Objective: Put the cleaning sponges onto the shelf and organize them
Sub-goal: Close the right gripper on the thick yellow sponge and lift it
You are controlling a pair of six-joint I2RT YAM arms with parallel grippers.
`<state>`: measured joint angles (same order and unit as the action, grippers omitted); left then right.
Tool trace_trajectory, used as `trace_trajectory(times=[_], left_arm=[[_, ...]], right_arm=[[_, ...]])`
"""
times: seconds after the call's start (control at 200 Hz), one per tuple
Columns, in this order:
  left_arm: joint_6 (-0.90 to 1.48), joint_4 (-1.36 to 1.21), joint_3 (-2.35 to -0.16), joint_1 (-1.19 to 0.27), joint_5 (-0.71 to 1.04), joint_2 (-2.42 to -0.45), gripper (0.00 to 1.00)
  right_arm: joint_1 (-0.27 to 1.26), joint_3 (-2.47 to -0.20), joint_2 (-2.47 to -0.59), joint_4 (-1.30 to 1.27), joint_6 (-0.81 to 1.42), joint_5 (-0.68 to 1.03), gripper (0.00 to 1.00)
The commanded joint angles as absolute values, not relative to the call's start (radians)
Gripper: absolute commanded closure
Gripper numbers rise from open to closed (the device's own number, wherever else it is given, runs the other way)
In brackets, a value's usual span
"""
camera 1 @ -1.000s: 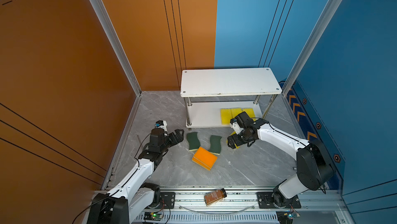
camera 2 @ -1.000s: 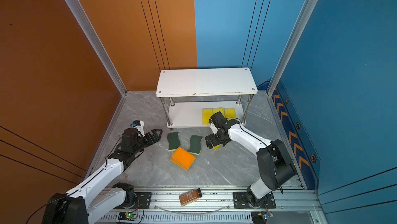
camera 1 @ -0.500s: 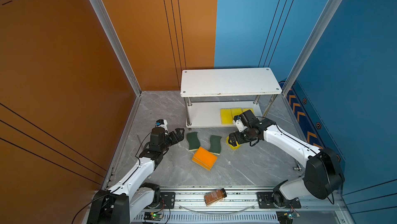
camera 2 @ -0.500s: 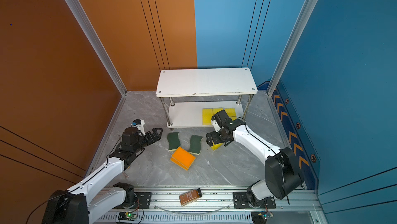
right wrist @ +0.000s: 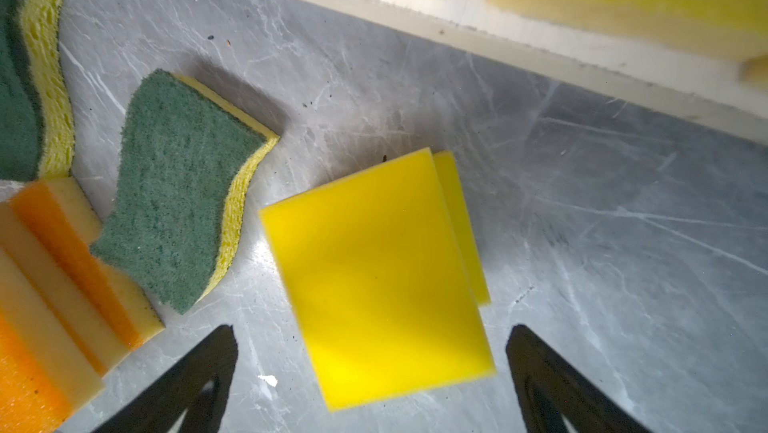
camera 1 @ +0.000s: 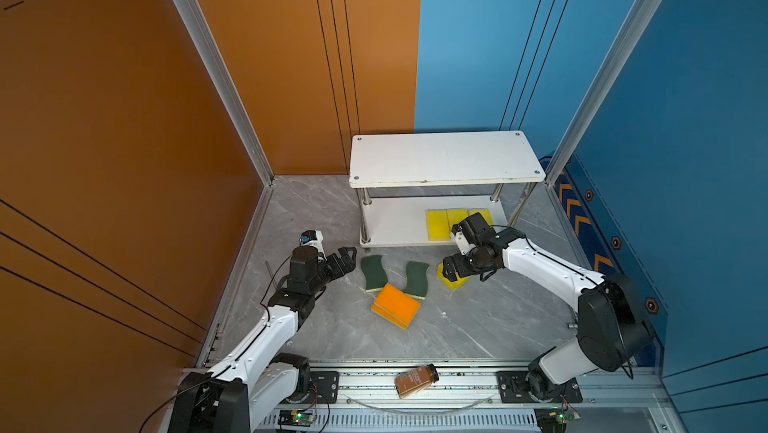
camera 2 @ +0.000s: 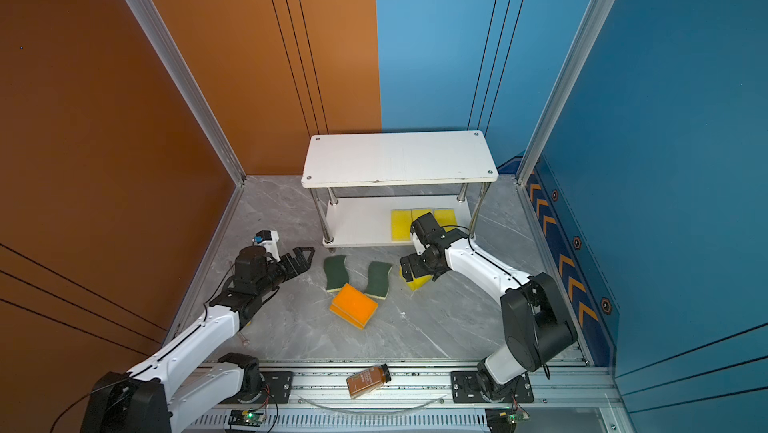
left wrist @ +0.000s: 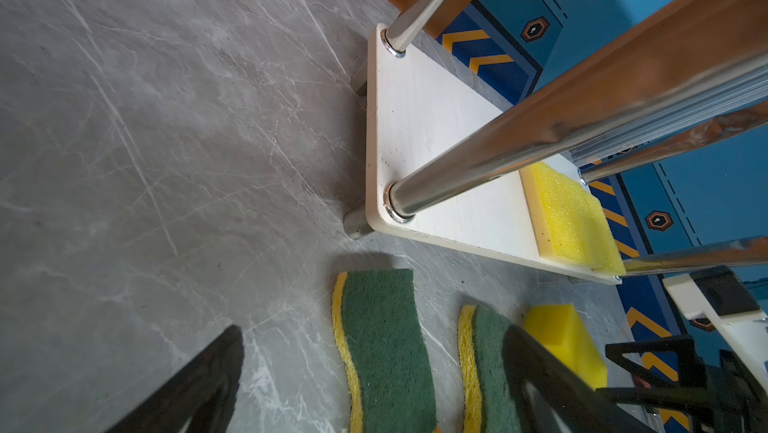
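Three yellow sponges are already lying side by side on the white shelf's lower board. Waiting on the grey floor are two wavy green sponges, an orange-topped stack and a yellow pair. The right gripper is hovering over that pair, fingers spread and empty. The left gripper, likewise spread and empty, is pointing toward the green sponges.

Orange wall and blue wall, framed by aluminium posts, enclose a grey marbled floor.
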<state>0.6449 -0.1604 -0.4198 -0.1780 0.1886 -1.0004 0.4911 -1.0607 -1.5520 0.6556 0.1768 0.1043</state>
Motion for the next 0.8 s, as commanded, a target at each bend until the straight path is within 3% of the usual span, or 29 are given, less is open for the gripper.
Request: trace_trajectory(times=[0.0, 0.796], left_arm=[[0.638, -0.142, -0.429, -0.178, 0.203, -0.986, 0.02], [0.640, -0.138, -0.422, -0.177, 0.205, -0.985, 0.02]], right_arm=[[0.504, -1.049, -1.580, 0.635, 0.173, 0.054, 0.00], [0.572, -1.028, -1.630, 0.594, 0.209, -0.050, 0.07]])
